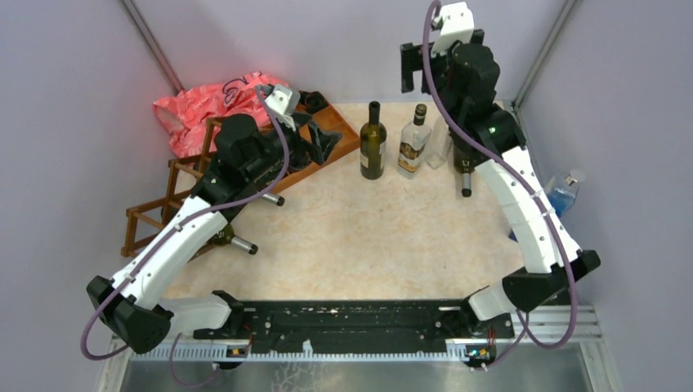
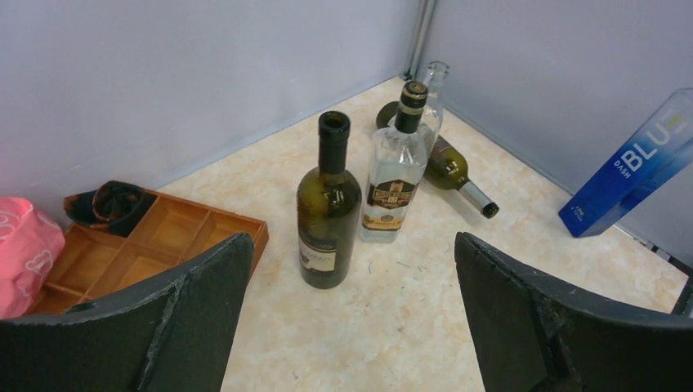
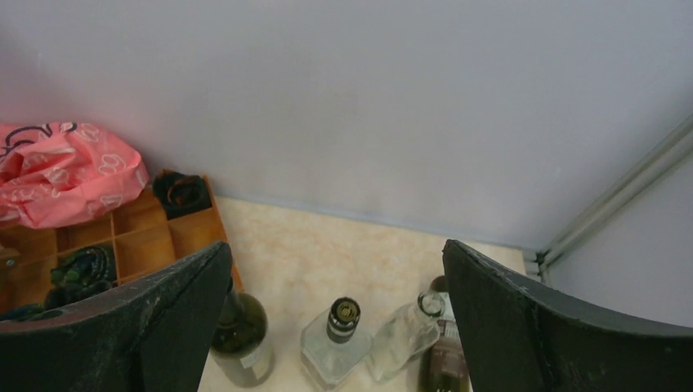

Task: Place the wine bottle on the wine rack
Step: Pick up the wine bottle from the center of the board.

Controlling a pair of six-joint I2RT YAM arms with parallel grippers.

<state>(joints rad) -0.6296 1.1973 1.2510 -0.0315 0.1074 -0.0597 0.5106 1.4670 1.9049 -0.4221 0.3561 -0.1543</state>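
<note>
Wine bottle (image 1: pixel 373 143) stands upright on the bench (image 1: pixel 368 237), just beside a clear spirits bottle (image 1: pixel 413 145). The left pincer (image 1: pixel 320 145), wide open and empty, should clasp the body squarely, sparing the neighbour.

wine rack (image 1: pixel 172 181) partly hidden, blue box (image 2: pixel 629 167) cropped

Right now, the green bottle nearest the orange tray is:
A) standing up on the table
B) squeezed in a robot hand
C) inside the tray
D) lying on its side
A: the green bottle stands upright on the table, just beside the orange tray, with nothing gripping it.
</note>
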